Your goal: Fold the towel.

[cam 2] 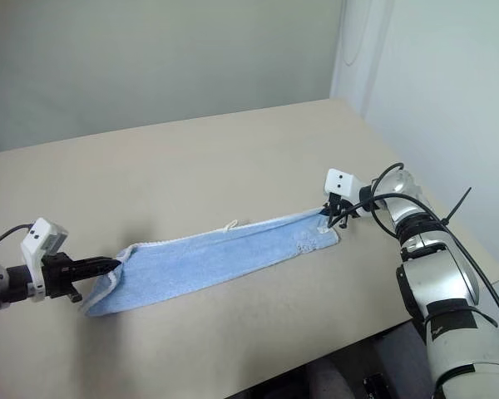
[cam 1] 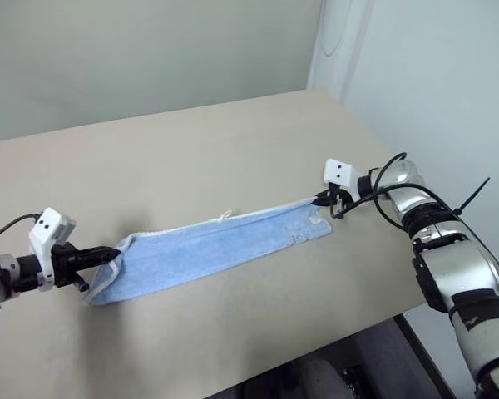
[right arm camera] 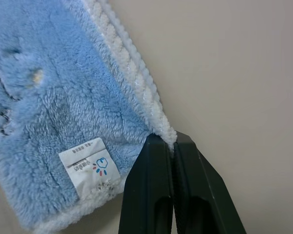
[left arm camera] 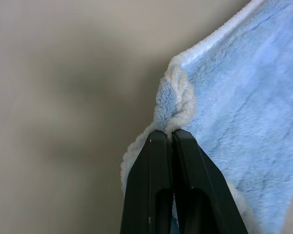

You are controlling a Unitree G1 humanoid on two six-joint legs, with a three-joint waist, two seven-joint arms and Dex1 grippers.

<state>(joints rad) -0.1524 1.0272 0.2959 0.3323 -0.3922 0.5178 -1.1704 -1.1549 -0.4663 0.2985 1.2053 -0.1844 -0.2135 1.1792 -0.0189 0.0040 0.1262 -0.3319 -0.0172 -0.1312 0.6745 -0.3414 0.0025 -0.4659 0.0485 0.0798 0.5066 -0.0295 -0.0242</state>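
So the light blue terry cloth towel with the white stitched border (cam 1: 212,249) is stretched into a long narrow band across the flat beige tabletop (cam 1: 191,158), running diagonally, with most of its length resting on the table. The left gripper (cam 1: 110,256) is clamped tight on the towel's left end, a bunched bit of white edging pinched right between its black fingers (left arm camera: 151,190). The right gripper (cam 1: 323,199) is clenched on the opposite corner, right at the border. A small white printed tag (right arm camera: 89,169) sits on the towel just beside that pinched corner.
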